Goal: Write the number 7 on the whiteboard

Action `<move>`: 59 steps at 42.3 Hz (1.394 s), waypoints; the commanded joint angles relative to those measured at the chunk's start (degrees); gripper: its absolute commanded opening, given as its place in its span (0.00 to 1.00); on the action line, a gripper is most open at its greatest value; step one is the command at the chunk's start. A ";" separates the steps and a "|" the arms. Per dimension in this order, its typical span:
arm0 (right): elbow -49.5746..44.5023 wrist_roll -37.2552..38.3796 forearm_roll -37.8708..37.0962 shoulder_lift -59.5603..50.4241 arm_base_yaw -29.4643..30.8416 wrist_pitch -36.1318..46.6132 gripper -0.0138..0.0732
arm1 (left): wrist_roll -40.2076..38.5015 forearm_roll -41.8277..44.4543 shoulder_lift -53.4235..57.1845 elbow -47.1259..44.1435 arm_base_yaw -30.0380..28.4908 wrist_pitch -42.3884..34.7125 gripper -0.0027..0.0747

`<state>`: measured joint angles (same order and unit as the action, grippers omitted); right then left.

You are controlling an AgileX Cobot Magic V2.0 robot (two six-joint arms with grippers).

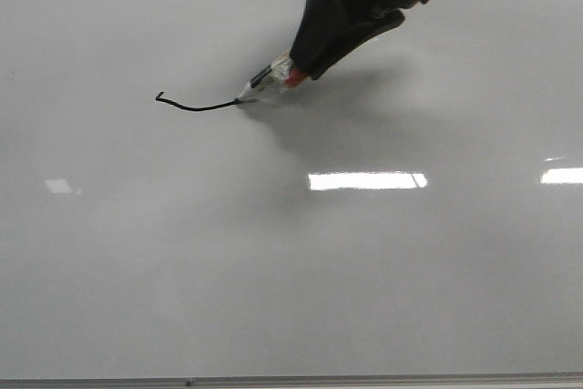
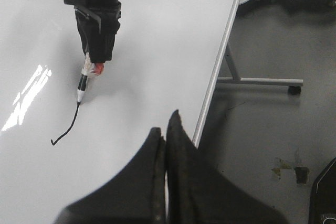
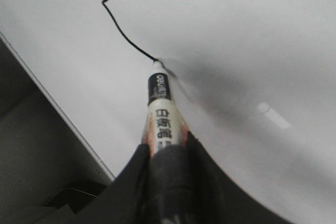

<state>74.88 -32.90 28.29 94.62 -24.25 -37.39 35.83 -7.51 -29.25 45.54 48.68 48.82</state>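
- The right gripper (image 1: 305,66) has its jaws clamped on a marker (image 3: 159,114) — the tip touches the whiteboard (image 1: 273,271) at the end of the stroke.
- The 7 (image 1: 196,105) is only a short wavy top line with a small hook at its far end; it runs away from the marker tip, out beyond the jaws.
- The left gripper (image 2: 167,129) hangs above the whiteboard's metal edge (jaws pressed together, nothing between them), well apart from the stroke.
- Most of the marker's barrel is hidden inside the right jaws — its label is only partly readable.
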 commanded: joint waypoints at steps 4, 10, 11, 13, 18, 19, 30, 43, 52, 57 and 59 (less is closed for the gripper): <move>-0.53 0.29 -3.61 -3.47 3.22 6.62 0.09 | -0.49 -0.89 -0.23 1.40 -0.05 -4.00 0.01; -2.32 0.24 -3.61 -3.17 1.79 6.53 0.09 | -0.49 -0.89 -0.23 1.40 -0.05 -4.00 0.01; -2.82 0.24 -3.61 -3.09 1.22 6.60 0.09 | -0.49 -0.89 -0.23 1.40 -0.05 -4.00 0.01; -3.50 0.12 -3.61 -2.78 0.29 6.69 0.09 | -0.49 -0.89 -0.23 1.40 -0.05 -4.00 0.01; -4.78 -0.14 -3.61 -0.46 -2.56 6.93 0.09 | -0.49 -0.89 -0.23 1.40 -0.05 -4.00 0.01; -4.78 -0.14 -3.61 0.24 -3.10 6.93 0.09 | -0.49 -0.89 -0.23 1.40 -0.05 -4.00 0.01; -4.78 -0.14 -3.61 5.35 -8.38 8.67 0.09 | -0.49 -0.89 -0.23 1.40 -0.05 -4.00 0.01; -3.23 -10.27 -3.61 -12.22 -15.89 -6.05 0.09 | -0.49 -2.28 -0.49 1.40 -0.05 -4.87 0.01; 1.29 -11.05 -3.87 -15.08 -22.56 -13.75 0.09 | 0.03 -2.28 -8.42 1.40 -0.05 -3.01 0.09; 3.31 -11.05 -3.91 -15.08 -25.96 -15.64 0.09 | 0.13 0.44 -14.28 1.40 -0.05 -4.26 0.50; 3.48 -11.05 -3.91 -15.08 -26.61 -15.85 0.09 | 0.13 1.12 -16.34 1.40 -0.05 -5.15 0.64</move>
<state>76.27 -43.20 23.31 81.74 -50.37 -54.59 36.04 -6.64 -43.90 45.31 48.68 48.52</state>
